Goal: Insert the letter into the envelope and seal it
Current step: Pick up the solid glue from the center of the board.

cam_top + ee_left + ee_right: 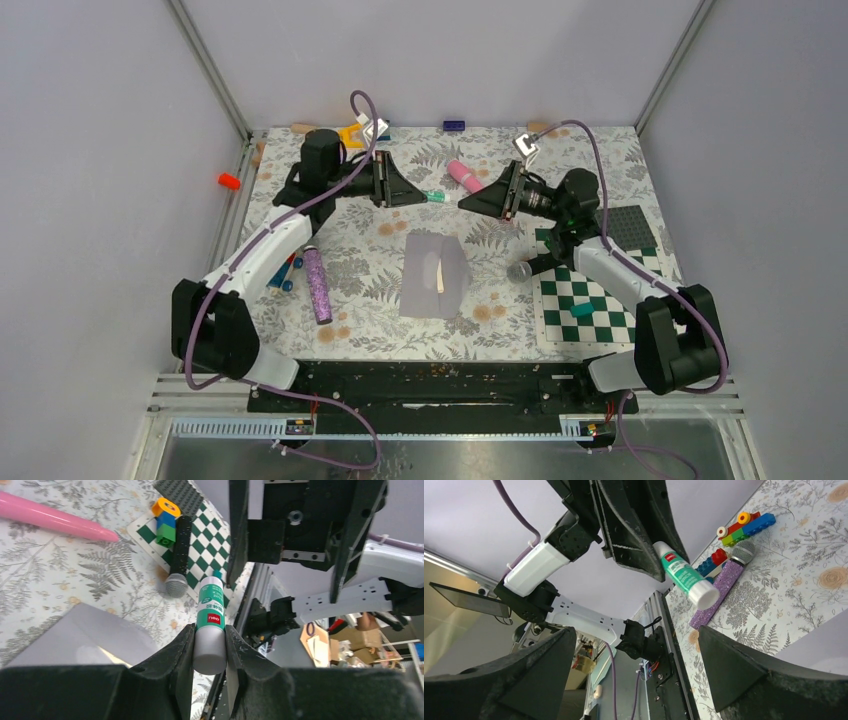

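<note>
The pale lavender envelope lies on the floral table, with a cream strip of the letter showing at its opening. My left gripper hovers behind it, shut on a green-and-white glue stick that points toward my right gripper. The right gripper is open and empty, facing the stick a short gap away. In the right wrist view the glue stick sticks out between the left fingers, beyond my open right gripper. An envelope corner shows in the left wrist view.
A purple glitter microphone and toy bricks lie left of the envelope. A green-and-white checkerboard mat, a grey microphone and a teal piece are at the right. A pink tube lies behind the grippers.
</note>
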`<state>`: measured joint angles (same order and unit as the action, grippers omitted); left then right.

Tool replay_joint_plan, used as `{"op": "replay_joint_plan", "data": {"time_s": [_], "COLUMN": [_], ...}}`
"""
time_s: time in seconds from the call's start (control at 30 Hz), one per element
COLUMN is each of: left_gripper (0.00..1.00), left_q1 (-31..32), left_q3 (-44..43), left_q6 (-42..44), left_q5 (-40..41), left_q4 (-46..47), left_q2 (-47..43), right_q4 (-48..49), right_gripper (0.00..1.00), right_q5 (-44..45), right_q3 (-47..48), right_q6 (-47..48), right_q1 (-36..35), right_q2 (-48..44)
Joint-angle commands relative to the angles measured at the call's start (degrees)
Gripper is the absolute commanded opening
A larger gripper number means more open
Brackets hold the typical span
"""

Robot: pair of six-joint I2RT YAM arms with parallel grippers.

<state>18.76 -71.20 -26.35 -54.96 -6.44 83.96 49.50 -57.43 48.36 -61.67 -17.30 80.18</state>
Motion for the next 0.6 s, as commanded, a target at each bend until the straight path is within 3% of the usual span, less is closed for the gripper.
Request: {"op": "replay_joint_plan", "data": {"time_s": [0.0, 0.2, 0.57], "left_gripper": [0.14, 0.15, 0.18], "left_q1": [1.0, 1.9, 2.2], "left_q3": [4.9, 9.8, 14.0], "left_q6": [-12.3, -16.3, -18.9], "left_q5": [-2.7, -0.2, 2.4], "left_q4": [18.8, 23.9, 27.1], "left_q2": [-4.8, -7.5, -8.5], "right_q4": [6.8, 7.4, 13.8], "right_gripper": [0.99, 0.96, 0.84], "right_q5": [2.2, 4.2, 5.3], "right_q3": [-2.7, -4.9, -5.1], "right_q6": [-1.8, 0.1, -4.5], "right_q1": [0.2, 0.2, -0.2], "right_q2": [-1.5, -1.7, -0.8]}}
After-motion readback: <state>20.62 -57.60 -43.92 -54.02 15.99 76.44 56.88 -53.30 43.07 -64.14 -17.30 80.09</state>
